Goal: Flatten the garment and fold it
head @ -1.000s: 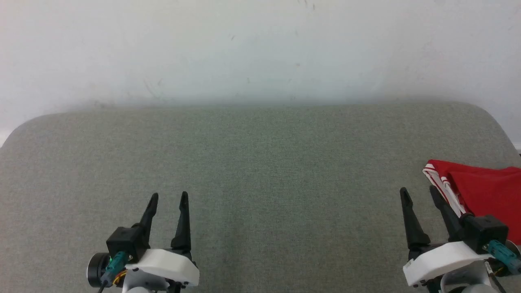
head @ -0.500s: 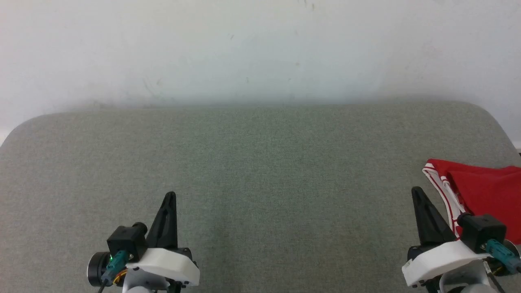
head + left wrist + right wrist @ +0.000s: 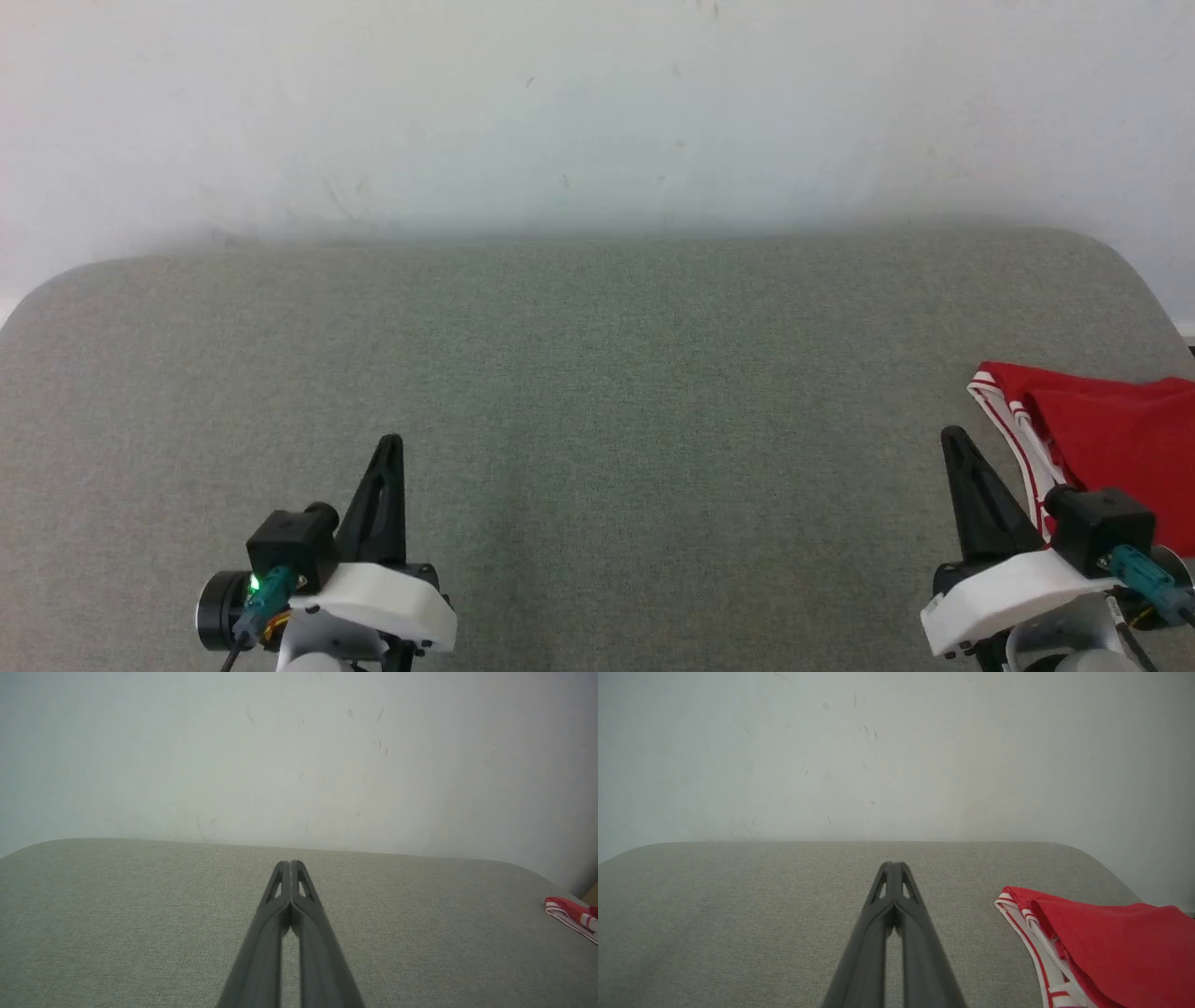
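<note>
The left gripper [image 3: 391,444] is clenched, its two long dark fingers pressed tip to tip on nothing. It hovers well above the near left of the tabletop. The right gripper [image 3: 952,437] mirrors it at the near right, equally closed and empty. Both point straight toward the far wall, which looks like a parked, ready pose and not a reach. The fingers are slim, matte, tapering wedges with small cut-outs near the tips.

Just to the right of the right gripper, with a strip of bare cloth between them, lies the jersey T-shirt [image 3: 1111,439]. It is bunched at the near right edge of the tabletop [image 3: 597,373] and runs out of view. It is smooth red knit, doubled over itself, with a red-and-white striped trim along its left edge. Folding appears not yet begun.

The tabletop is a grey-green woven fabric with rounded far corners. Its wide middle likely serves as the spreading area. Behind stands a pale, lightly scuffed wall [image 3: 597,112].
</note>
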You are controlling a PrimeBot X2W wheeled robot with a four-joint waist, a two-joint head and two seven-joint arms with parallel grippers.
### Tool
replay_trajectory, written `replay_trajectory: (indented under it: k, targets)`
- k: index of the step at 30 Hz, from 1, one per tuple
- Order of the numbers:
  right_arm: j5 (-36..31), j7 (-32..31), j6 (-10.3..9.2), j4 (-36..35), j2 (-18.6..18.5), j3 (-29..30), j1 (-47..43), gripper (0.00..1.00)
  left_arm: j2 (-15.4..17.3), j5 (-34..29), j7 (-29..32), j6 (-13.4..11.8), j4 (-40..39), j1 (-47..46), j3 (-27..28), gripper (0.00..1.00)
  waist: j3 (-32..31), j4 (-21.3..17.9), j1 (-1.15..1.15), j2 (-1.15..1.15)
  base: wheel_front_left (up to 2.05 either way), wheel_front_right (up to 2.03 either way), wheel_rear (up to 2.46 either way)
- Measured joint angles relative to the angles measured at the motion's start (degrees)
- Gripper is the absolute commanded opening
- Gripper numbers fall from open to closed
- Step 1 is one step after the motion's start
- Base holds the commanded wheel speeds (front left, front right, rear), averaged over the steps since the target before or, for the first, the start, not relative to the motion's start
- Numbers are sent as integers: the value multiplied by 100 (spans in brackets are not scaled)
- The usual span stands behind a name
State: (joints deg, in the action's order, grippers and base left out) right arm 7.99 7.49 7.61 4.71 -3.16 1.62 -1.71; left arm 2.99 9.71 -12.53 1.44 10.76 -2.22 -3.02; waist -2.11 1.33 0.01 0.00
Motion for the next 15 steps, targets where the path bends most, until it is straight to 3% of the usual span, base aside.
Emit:
replay_trajectory:
  k: [15]
  targets:
    - [-109,-127,0,-51,0,-16,8,0,0,-118,193,-5,-140,1,47,0,30,-19,0,0,0,0,0]
